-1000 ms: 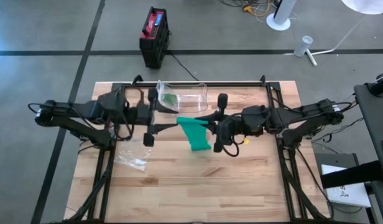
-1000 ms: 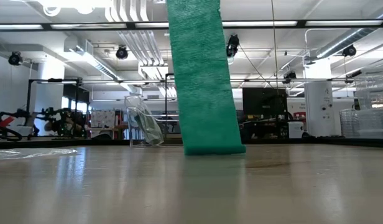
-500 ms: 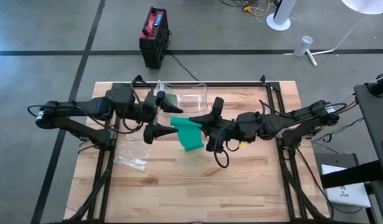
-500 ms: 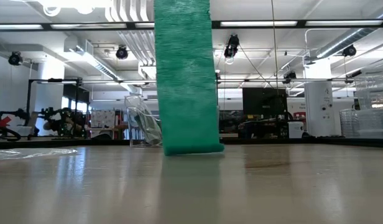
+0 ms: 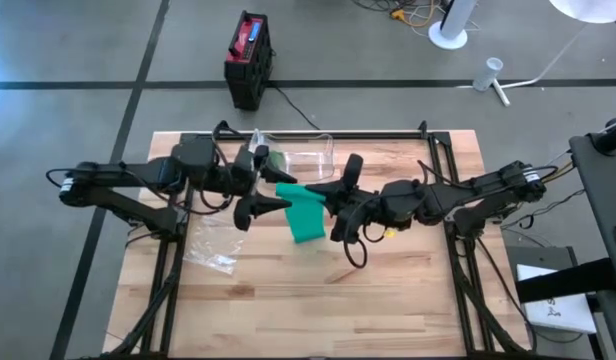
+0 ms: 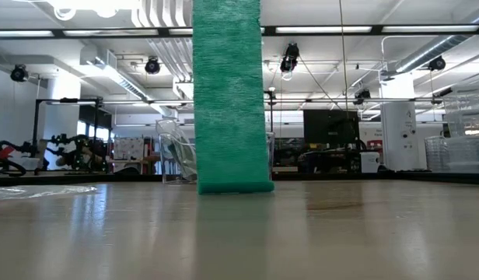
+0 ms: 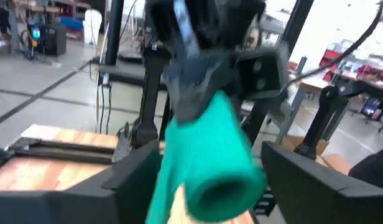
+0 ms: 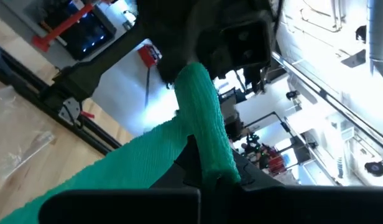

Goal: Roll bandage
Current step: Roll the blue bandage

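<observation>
Bandage (image 5: 304,215), green and partly rolled, hangs above the middle of the table (image 5: 388,300) between the two arms, its loose tail dropping to the wood so it can be wound up. Right gripper (image 5: 333,203) is clamped shut on the bandage, holding it up. Left gripper (image 5: 260,193) faces it with fingers spread either side of the roll, gripping nothing, apparently repositioning.

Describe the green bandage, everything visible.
The green bandage is a textured, woven-looking strip, partly wound into a hollow roll held up between the two grippers over the table's middle. Its loose tail hangs straight down, end meeting the wooden table. The right gripper is shut on it.
</observation>
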